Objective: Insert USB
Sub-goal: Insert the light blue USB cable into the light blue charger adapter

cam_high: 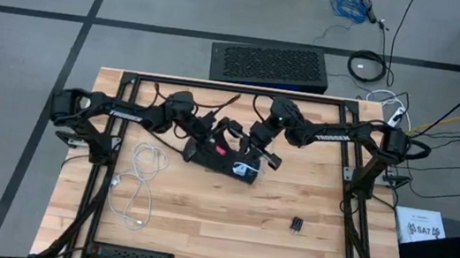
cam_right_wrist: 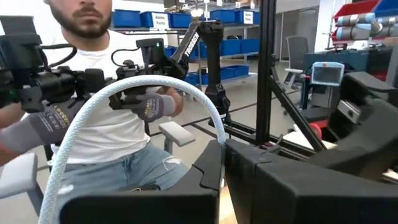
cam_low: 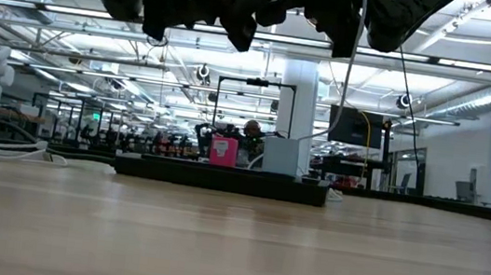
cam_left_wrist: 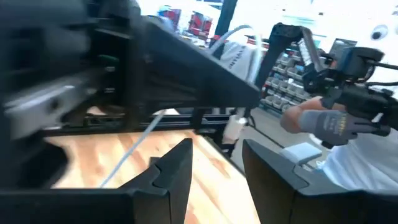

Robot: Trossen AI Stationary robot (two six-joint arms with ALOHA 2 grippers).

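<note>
My right gripper (cam_right_wrist: 222, 149) is shut on a white braided USB cable (cam_right_wrist: 143, 87), which arches up out of its fingers and falls away to one side. In the high view both grippers hover over a black device (cam_high: 219, 158) lying in the middle of the table, which carries a pink part (cam_low: 223, 150) and a white part (cam_low: 281, 156). My left gripper (cam_left_wrist: 217, 174) is open with nothing between its fingers, and stands close beside my right gripper (cam_high: 252, 145). The cable's plug shows just below my right gripper's fingertips. My right gripper pinches the white cable between its two fingers where the cable comes out of them (cam_right_wrist: 219, 134). What lies between the fingers is hidden by the fingers themselves. The cable rises in a slack arch, clear of the table.
Another white cable (cam_high: 138, 184) lies in loops on the table's left half. A small black part (cam_high: 298, 223) lies toward the near right and a power strip (cam_high: 129, 256) lies at the near edge. A seated person with gloved hands (cam_right_wrist: 155, 106) shows beyond the table.
</note>
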